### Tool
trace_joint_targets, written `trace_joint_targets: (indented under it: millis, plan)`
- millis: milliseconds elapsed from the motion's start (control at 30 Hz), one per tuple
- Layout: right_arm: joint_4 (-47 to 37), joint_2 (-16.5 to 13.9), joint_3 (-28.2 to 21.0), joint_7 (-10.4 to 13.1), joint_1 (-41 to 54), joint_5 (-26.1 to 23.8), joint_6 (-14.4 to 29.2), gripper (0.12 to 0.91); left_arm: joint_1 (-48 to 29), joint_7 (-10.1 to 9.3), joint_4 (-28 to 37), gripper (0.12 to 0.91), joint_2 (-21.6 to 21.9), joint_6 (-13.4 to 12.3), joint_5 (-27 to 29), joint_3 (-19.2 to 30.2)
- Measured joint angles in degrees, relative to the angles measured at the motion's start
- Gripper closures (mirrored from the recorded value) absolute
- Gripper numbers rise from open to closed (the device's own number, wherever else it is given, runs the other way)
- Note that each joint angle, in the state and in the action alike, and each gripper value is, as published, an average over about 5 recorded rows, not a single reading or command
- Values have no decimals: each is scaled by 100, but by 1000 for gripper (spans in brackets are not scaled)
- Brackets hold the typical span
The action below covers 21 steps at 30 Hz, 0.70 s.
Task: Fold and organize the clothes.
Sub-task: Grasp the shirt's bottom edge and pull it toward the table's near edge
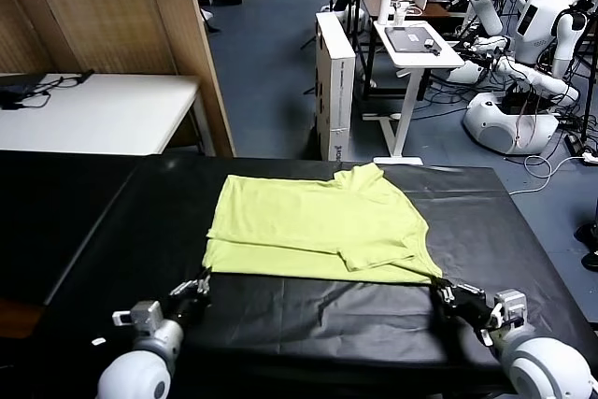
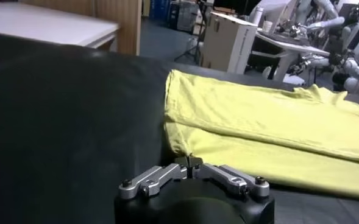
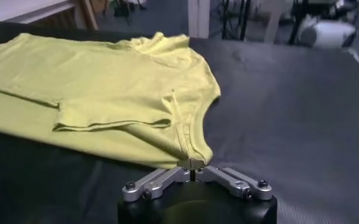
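Note:
The clothes are one lime yellow-green T-shirt (image 1: 322,226), lying partly folded on the black table (image 1: 308,324), with a sleeve folded across its right half. My left gripper (image 1: 204,277) is shut on the shirt's near left corner; the left wrist view shows the T-shirt (image 2: 270,122) with its corner pinched in the gripper (image 2: 190,162). My right gripper (image 1: 440,284) is shut on the near right corner. In the right wrist view the T-shirt (image 3: 106,85) ends in its neckline edge held by the gripper (image 3: 191,163).
A white table (image 1: 103,109) and a wooden partition (image 1: 177,35) stand at the back left. A tall white box (image 1: 334,81), a small desk (image 1: 416,44) and other white robots (image 1: 523,53) lie beyond the table's far edge. Black cloth surrounds the shirt.

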Motion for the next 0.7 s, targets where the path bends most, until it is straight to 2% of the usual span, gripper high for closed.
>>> trace_joint_targets:
  millis: [200,467,533,633,700]
  plan:
    - [416,-58,131,87,-356,3,-323,885,574,2,-388,880,203,32,5,-241]
    - [643,-8,105,107,-557,-118,-337,884,1306,-9,-722,880,344,37,-53,-602]
    - [690,-13,113,116,-579,-119,-337,863,1401,-51,-753,880,343,67,-58,-652]
    - [782,-30,154,127,-617,-109,-337,759,1479,-136,-820,867,333,208,-77,-684]
    - [860,-36,195,139,-658,-94,-337,646,1508,-199,-876,803,309,354,-97,-702]
